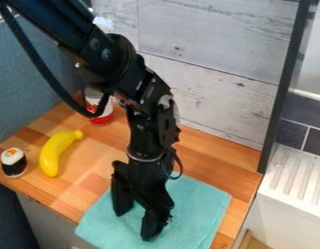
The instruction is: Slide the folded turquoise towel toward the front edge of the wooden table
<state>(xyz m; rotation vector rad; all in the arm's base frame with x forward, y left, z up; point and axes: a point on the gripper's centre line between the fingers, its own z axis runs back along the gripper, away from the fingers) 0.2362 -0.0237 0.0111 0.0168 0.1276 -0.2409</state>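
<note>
The black gripper (134, 224) hangs from the arm over a teal cloth (201, 206), low above it or touching it; which of the two I cannot tell. Its two fingers stand apart, with only cloth seen between them. The cloth lies flat at the front right of the wooden counter. Left of the gripper, a yellow banana (53, 151) lies on the wood, and a sushi piece (13, 162) in black, white and orange stands near the left edge. Behind, a red and white can (101, 109) is partly covered by the arm and its cable.
The wooden counter (217, 160) meets a grey wood-plank wall (214, 63) at the back and a blue-grey panel (29, 85) at the left. A dark upright post (283, 92) rises at the right edge, with a white ribbed drainer (295, 177) beyond it.
</note>
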